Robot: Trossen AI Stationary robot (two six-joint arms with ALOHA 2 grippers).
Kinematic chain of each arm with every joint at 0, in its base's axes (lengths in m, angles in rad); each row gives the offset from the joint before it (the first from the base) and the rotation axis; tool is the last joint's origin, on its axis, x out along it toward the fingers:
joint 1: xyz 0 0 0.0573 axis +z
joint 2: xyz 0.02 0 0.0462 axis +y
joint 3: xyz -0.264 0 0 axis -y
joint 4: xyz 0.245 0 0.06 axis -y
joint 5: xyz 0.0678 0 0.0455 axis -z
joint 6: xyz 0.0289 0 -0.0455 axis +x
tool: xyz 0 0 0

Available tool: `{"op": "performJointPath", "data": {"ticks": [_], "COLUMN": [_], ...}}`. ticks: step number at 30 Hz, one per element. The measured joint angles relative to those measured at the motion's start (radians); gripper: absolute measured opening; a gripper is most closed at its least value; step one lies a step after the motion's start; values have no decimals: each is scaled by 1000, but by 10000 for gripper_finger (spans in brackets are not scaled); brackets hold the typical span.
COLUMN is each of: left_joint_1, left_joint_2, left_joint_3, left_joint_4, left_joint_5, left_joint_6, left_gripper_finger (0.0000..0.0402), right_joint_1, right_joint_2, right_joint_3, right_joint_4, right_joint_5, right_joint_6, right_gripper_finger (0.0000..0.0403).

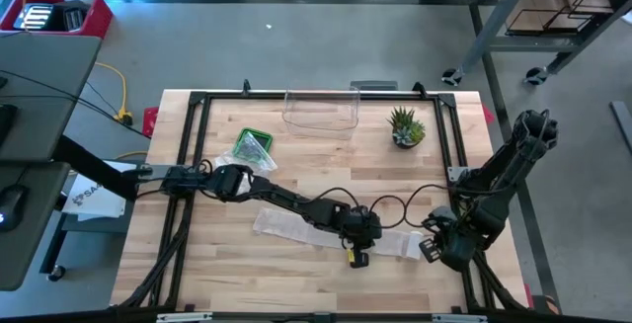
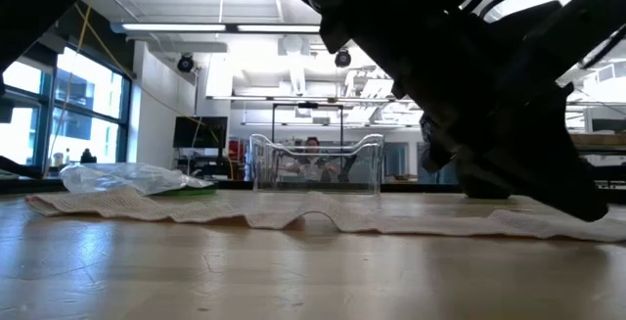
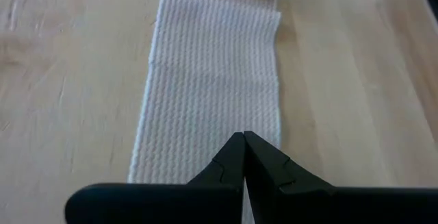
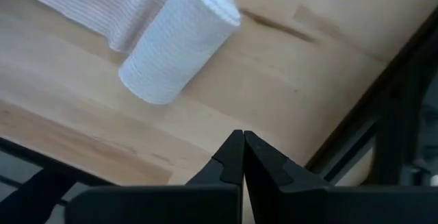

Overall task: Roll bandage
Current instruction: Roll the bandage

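Near the table's middle: left gripper (image 3: 243, 136) pressed together over the bandage (image 3: 212, 80). Right gripper (image 4: 243, 135) likewise pinched empty, rolled end (image 4: 179, 41) beside it. Low view partly blocked by dark arms; no legible writing.

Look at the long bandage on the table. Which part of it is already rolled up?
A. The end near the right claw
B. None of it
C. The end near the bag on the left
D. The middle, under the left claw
A: the bandage lies flat across the table, and only its end by the right claw is wound into a small white roll.
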Motion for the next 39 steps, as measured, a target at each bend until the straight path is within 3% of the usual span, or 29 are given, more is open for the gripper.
{"op": "performJointPath", "data": {"ticks": [8,11,24,31,39], "left_joint_1": [0,0,2,2,2], "left_joint_2": [0,0,0,0,0], "left_joint_3": [0,0,0,0,0], "left_joint_4": [-53,-56,-76,-77,-78], "left_joint_5": [-16,-18,-17,-17,-16], "left_joint_6": [0,0,-9,-9,-10], "left_gripper_finger": [0,0,0,0,0], "right_joint_1": [-37,-59,-95,-94,-144], "right_joint_2": [39,39,119,165,164], "right_joint_3": [-51,-44,-45,-45,-45], "right_joint_4": [151,156,224,253,323], "right_joint_5": [31,83,119,87,160], "right_joint_6": [-2,-17,-22,-19,-86], "right_gripper_finger": [0,0,0,0,0]}}
